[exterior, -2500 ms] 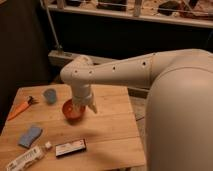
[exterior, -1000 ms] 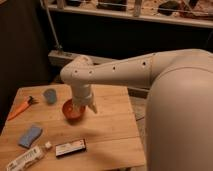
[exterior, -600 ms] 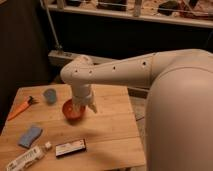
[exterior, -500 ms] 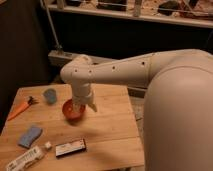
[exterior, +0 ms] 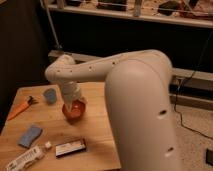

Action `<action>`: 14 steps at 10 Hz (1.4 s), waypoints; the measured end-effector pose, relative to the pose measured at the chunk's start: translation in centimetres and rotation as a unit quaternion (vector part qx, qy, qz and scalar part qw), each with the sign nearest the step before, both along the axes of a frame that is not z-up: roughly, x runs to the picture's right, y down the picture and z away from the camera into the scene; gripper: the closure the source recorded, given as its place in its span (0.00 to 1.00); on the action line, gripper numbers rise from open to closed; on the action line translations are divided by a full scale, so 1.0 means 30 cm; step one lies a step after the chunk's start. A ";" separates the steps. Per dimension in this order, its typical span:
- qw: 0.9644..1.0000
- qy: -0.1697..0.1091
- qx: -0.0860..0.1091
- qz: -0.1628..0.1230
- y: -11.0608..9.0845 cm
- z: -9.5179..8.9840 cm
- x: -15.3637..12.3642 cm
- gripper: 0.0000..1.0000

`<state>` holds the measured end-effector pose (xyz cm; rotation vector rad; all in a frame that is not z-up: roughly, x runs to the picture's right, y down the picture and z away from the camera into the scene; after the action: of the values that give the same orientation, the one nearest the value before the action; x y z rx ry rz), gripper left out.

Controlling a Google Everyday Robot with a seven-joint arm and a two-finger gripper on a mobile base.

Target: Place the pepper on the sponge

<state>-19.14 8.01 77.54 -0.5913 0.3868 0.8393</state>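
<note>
The orange pepper (exterior: 20,107) lies near the left edge of the wooden table (exterior: 95,135), its dark stem end pointing right. Toward the front left of the table the flat blue sponge (exterior: 30,135) rests apart from the pepper. My gripper (exterior: 76,105) hangs at the end of the white arm over the red-orange bowl (exterior: 74,112) in the table's middle, well to the right of both pepper and sponge.
A small grey-blue cup (exterior: 50,95) stands behind the bowl to the left. A white tube (exterior: 27,157) and a dark flat packet (exterior: 70,147) lie at the front edge. My large white arm (exterior: 135,105) fills the right side. A dark shelf with railing runs behind.
</note>
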 end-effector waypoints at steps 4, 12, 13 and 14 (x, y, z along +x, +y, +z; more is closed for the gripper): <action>0.980 -0.130 0.018 -0.153 -0.053 0.031 -0.402 0.35; 0.929 -0.261 0.010 -0.263 -0.021 0.008 -0.700 0.35; 0.929 -0.261 0.009 -0.263 -0.015 0.005 -0.695 0.35; 0.928 -0.266 0.012 -0.261 -0.004 0.007 -0.699 0.35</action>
<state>-40.12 7.89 77.76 -0.6275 0.0244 0.1524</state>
